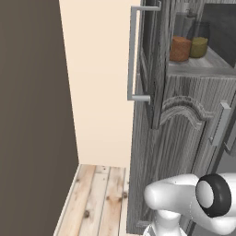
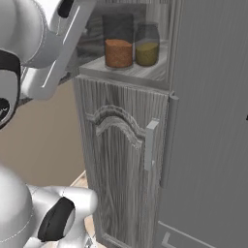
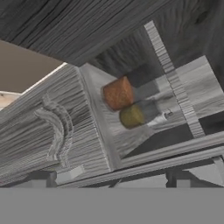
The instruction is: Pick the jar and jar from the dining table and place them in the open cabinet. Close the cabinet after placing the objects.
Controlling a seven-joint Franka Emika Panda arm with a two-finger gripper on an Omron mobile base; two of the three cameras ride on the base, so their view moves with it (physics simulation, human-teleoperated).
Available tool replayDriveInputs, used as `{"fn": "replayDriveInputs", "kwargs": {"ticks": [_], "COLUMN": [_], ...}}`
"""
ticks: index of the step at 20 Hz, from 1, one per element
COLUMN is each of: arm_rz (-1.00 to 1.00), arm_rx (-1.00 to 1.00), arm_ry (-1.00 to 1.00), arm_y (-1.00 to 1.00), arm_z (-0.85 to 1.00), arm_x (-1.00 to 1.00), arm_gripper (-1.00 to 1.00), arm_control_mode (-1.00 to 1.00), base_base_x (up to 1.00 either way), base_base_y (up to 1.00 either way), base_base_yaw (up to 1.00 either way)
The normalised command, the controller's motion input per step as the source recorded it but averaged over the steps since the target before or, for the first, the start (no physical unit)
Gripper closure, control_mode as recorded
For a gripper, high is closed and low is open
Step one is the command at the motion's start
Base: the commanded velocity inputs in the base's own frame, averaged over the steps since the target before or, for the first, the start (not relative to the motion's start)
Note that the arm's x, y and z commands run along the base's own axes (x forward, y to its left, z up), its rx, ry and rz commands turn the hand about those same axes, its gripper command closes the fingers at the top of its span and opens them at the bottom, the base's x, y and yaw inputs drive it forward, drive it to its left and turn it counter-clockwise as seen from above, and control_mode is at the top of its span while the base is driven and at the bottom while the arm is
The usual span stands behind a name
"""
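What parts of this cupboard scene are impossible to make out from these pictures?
- Open door, left base view: seen edge-on behind its bar handle, so its face is unreadable.
- Red-brown jar and olive jar, right base view: their lids blur into the dark shelf recess.
- Cabinet foot, right base view: hidden behind the robot's arm.
- Shelf depth, hand view: lost in shadow.

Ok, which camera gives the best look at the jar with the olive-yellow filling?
The right base view: the olive-yellow jar stands whole, glass and lid visible, beside the reddish-brown jar on the cabinet shelf. The left base view shows it smaller, partly overlapped; the hand view shows it tilted and blurrier.
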Motion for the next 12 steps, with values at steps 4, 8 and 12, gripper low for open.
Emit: {"fn": "replayDriveInputs", "kwargs": {"ticks": [4,8,12], "arm_rz": [0.00,0.00,0.00], "arm_rx": [0.00,-0.02,-0.06], "arm_ry": [-0.25,-0.35,-0.28], "arm_y": [0.10,0.34,0.53], "arm_z": [-0.43,-0.83,-0.86], "arm_x": [-0.54,-0.55,-0.15], "arm_gripper": [-1.00,-1.00,-1.00], "arm_control_mode": [-1.00,-1.00,-1.00], "base_base_x": [0.00,0.00,0.00], "base_base_y": [0.00,0.00,0.00], "base_base_yaw": [0.00,0.00,0.00]}}
